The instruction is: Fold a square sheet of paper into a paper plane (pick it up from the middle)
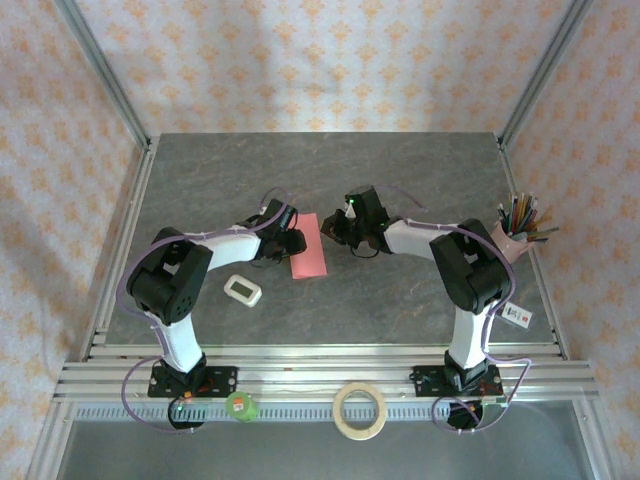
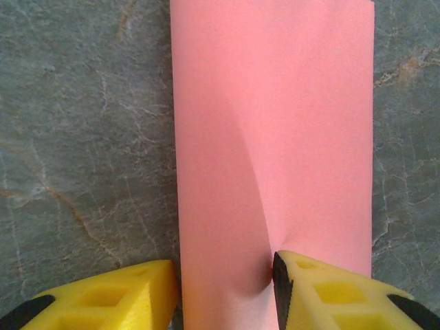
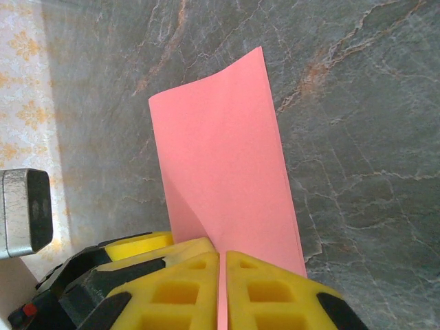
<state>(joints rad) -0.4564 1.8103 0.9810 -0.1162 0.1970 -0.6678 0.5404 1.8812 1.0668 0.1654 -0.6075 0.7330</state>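
Right tool (image 3: 221, 265) hovers near one edge of the pink paper (image 3: 220, 158); left tool (image 2: 225, 275), jaws apart, straddles another edge.

The square sheet of paper (image 1: 310, 246), pink-red, is folded in half into a narrow strip of two layers. It sits at the centre of the top view, slightly slanted. A soft curved dent crosses it, and the right tool (image 3: 221, 258) hovers near one edge.
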